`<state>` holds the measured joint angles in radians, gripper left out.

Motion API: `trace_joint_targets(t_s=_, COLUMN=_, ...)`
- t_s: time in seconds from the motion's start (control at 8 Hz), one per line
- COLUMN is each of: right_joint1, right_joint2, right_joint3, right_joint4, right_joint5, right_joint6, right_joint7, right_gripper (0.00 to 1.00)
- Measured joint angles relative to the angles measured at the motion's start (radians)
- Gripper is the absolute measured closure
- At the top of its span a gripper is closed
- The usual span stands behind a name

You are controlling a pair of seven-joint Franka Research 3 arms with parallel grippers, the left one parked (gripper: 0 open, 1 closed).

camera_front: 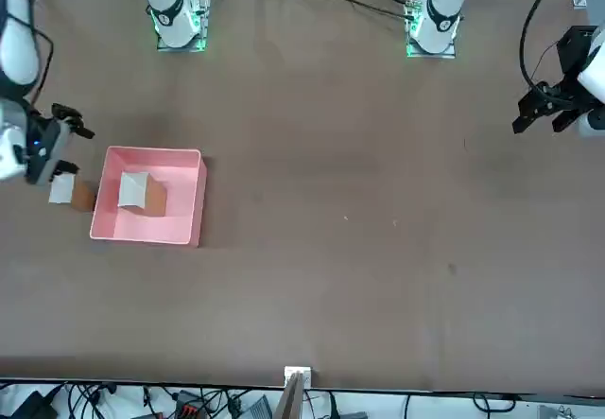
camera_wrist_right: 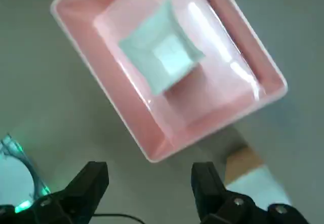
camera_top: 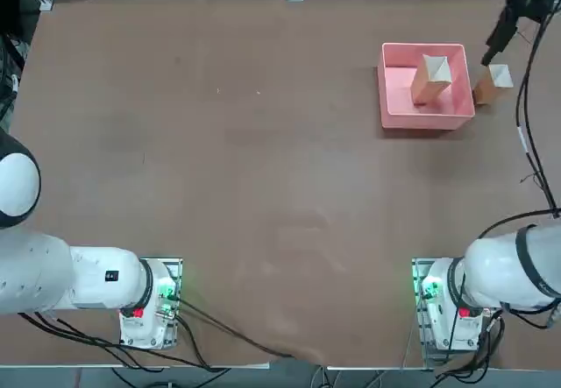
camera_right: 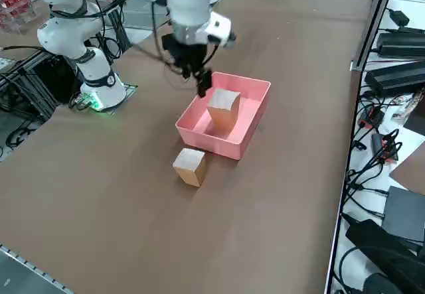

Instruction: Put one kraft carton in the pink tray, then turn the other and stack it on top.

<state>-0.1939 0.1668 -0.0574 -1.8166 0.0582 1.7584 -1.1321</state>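
From overhead, one brown, white-topped carton [camera_top: 429,81] stands inside the pink tray [camera_top: 394,112]; a second carton [camera_top: 491,85] sits just outside, at three o'clock. The right gripper [camera_wrist_right: 150,171] hovers at two o'clock, fingers [camera_wrist_right: 91,183] open.

Tabletop [camera_top: 237,169] — broad, brown, smooth, faint scuffs and pale specks. White side surface [camera_right: 398,135], along one table edge — loose black cables [camera_right: 372,168], dark boxed devices [camera_right: 398,78]. Metal frame post [camera_front: 291,395], upright, at the table's edge.

Glare on pink tray [camera_wrist_right: 212,37] (wrist cam blurry).
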Motion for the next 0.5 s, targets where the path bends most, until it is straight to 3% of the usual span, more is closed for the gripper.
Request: trace_joint_targets(t_s=0.5, right_joint1=-0.059, right_joint2=0.064, right_joint3=-0.001, right_joint4=0.000, right_joint5=-0.108, right_joint6=0.127, right_joint7=0.343, right_gripper=0.03)
